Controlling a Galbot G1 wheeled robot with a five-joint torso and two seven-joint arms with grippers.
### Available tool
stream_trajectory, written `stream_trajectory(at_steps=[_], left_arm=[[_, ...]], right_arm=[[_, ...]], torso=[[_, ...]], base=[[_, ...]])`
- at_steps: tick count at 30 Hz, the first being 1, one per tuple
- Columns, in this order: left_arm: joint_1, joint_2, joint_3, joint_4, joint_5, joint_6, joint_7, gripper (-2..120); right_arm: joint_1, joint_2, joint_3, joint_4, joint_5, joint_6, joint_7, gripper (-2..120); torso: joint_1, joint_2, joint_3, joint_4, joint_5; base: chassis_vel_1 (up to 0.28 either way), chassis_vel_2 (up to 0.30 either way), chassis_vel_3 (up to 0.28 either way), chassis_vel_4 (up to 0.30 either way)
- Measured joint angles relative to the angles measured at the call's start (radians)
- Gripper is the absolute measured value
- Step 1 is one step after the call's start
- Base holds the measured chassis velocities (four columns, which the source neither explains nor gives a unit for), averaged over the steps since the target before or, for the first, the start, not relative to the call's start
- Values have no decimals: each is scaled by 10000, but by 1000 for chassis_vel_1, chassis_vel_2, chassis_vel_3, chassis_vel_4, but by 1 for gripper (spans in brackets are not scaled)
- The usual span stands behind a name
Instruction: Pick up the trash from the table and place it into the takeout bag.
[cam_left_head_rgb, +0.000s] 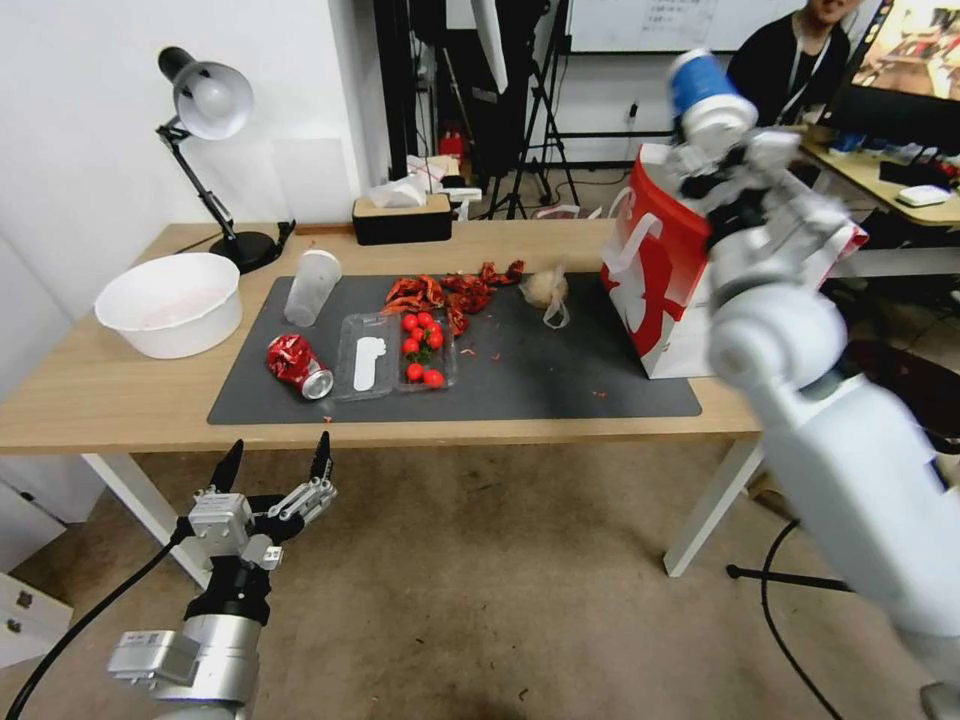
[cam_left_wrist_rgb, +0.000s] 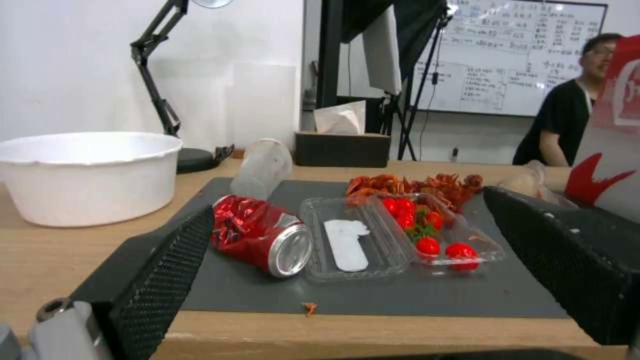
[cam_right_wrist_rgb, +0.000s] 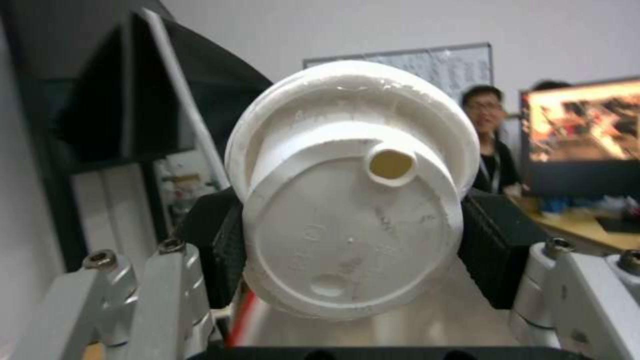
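My right gripper (cam_left_head_rgb: 722, 150) is raised above the takeout bag (cam_left_head_rgb: 660, 280) at the table's right end, shut on the blue cup with white lid (cam_left_head_rgb: 705, 92). The lid (cam_right_wrist_rgb: 353, 190) faces the right wrist camera, with a black pad on each side of the cup. On the dark mat lie a crushed red can (cam_left_head_rgb: 297, 364), a frosted plastic cup (cam_left_head_rgb: 311, 287) on its side and a knotted clear bag (cam_left_head_rgb: 547, 290). My left gripper (cam_left_head_rgb: 276, 462) hangs open in front of the table's front edge, in line with the can (cam_left_wrist_rgb: 263, 241).
A white bowl (cam_left_head_rgb: 172, 303) stands on the light wood table (cam_left_head_rgb: 120, 390) at the left, beside a desk lamp (cam_left_head_rgb: 205, 110). A clear tray with cherry tomatoes (cam_left_head_rgb: 395, 352) and red crayfish shells (cam_left_head_rgb: 450, 292) lie mid-mat. A tissue box (cam_left_head_rgb: 402, 215) sits at the back.
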Motion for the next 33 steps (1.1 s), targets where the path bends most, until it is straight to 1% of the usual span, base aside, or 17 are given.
stream_trajectory(at_steps=[2, 3, 4, 5, 6, 7, 8, 11, 12, 14, 15, 21, 29, 32, 33], left_arm=[[7, 0, 27, -55, 54, -62, 26, 100], [1, 0, 25, -43, 206, -195, 90, 100], [1, 0, 25, -43, 206, -195, 90, 100], [26, 0, 41, -36, 324, -263, 166, 100], [49, 0, 81, -37, 362, -282, 198, 100], [46, 0, 101, -39, 368, -292, 203, 100], [46, 0, 101, -39, 368, -292, 203, 100], [55, 0, 135, 27, 368, -347, 222, 100], [55, 0, 135, 27, 368, -347, 222, 100], [56, 0, 133, 29, 354, -358, 229, 100], [41, 0, 119, 25, 336, -358, 228, 100], [45, 0, 85, 38, 324, -392, 228, 100], [14, 0, 73, 57, 291, -433, 262, 100], [4, 0, 69, 109, 282, -437, 329, 100], [4, 0, 69, 109, 282, -437, 329, 100]], right_arm=[[379, -376, 540, -409, 977, -514, 99, 63], [533, -493, 712, -702, 1281, -681, 171, 63], [533, -493, 712, -702, 1281, -681, 171, 63], [654, -581, 834, -987, 1598, -862, 296, 65], [723, -609, 890, -1161, 1829, -1028, 519, 70], [726, -640, 915, -1260, 1958, -1158, 608, 73], [726, -640, 915, -1260, 1958, -1158, 608, 73], [624, -640, 943, -1413, 2045, -1250, 649, 88], [624, -640, 943, -1413, 2045, -1250, 649, 88], [597, -623, 943, -1480, 2045, -1275, 652, 97], [581, -612, 937, -1527, 2025, -1278, 647, 99], [484, -608, 935, -1539, 1962, -1283, 594, 100], [215, -691, 1020, -1225, 1935, -1233, 355, 100], [-47, -717, 1150, -934, 1734, -916, -267, 100], [-47, -717, 1150, -934, 1734, -916, -267, 100]], torso=[[0, 0, 0, -3, -2], [1, 0, 0, -3, -1], [1, 0, 0, -3, -1], [1, -1, 0, -2, -1], [3, -1, 1, -1, -1], [2, -1, 1, 0, -1], [2, -1, 1, 0, -1], [2, -1, 0, -1, -3], [2, -1, 0, -1, -3], [2, -1, 1, 0, -3], [2, -1, 0, -1, -3], [2, -1, 0, -1, -3], [2, -1, 0, -1, -4], [2, -1, 0, -2, -3], [2, -1, 0, -2, -3]], base=[[0, 0, 0, 0], [0, 0, 0, 0], [0, 0, 0, 0], [0, 0, 0, 0], [0, 0, 0, 0], [0, 0, 0, 0], [0, 0, 0, 0], [0, 0, 0, 0], [0, 0, 0, 0], [0, 0, 0, 0], [0, 0, 0, 0], [0, 0, 0, 0], [0, 0, 0, 0], [0, 0, 0, 0], [0, 0, 0, 0]])
